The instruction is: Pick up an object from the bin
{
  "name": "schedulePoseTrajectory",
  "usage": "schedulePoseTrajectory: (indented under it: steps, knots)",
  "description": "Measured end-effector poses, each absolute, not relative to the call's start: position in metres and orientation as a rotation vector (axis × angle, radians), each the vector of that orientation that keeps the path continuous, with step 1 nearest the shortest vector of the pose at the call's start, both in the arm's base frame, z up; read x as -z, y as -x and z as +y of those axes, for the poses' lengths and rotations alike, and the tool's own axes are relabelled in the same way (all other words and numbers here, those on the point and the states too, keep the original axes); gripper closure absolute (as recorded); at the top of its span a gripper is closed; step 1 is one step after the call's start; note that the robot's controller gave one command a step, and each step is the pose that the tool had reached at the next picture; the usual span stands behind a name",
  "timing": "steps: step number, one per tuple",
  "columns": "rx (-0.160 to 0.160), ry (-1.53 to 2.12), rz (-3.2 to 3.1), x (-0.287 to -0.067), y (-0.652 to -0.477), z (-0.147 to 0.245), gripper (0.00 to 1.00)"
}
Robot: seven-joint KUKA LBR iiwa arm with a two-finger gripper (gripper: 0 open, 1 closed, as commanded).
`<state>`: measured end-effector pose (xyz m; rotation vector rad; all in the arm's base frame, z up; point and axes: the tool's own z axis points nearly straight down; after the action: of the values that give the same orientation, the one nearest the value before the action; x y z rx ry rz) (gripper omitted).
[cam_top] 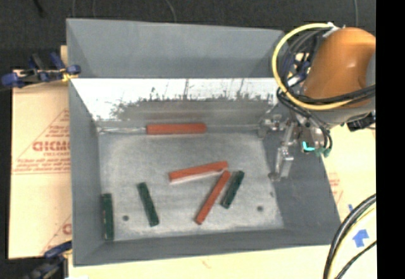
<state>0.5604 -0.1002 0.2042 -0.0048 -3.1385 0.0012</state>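
My gripper (280, 161) hangs near the bin's right wall, above the floor and to the right of the nearest pieces, with nothing seen in it. Closest to it lies a short dark green bar (232, 189), slanted on the floor. Touching that bar's left side is a red bar (212, 197), slanted the same way. Just above them rests another red bar (198, 172) with a pale edge, lying almost level.
A third red bar (176, 128) lies along the foot of the back wall. Two more dark green bars lie at the front left, one slanted (148, 204) and one upright (107, 216) against the left wall. The arm's orange cover and cables overhang the bin's right rim.
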Motion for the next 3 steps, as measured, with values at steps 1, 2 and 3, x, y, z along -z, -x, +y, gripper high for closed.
schedulePoseTrajectory:
  steps: [1, 2, 3]
  knots:
    - [-0.003, 0.002, -3.146, -0.208, -0.562, -0.1, 0.0]
    - [-0.006, -0.092, -3.152, -0.178, -0.568, -0.087, 0.0]
    - [-0.003, -0.406, -3.118, -0.144, -0.563, -0.044, 0.0]
